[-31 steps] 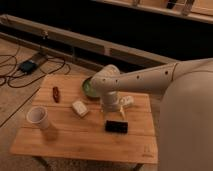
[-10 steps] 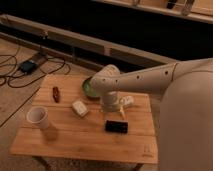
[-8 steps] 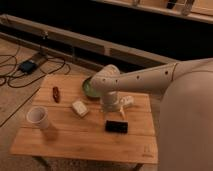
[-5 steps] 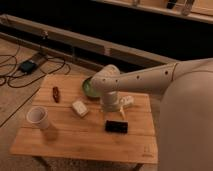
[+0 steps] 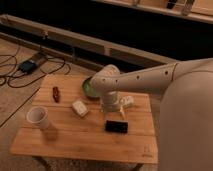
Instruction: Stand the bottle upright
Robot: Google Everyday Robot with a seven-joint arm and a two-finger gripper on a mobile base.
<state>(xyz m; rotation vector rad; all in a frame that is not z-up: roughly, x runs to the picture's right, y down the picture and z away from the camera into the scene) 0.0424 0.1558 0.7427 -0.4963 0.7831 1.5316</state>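
One bottle shows just right of the gripper, lying on the table. One green bowl behind-left, one cream block left, one black object in front, one paper cup far left.

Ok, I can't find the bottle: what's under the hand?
The hand is low over the table, by the green bowl. Of the bottle only a whitish end shows; the rest is covered.
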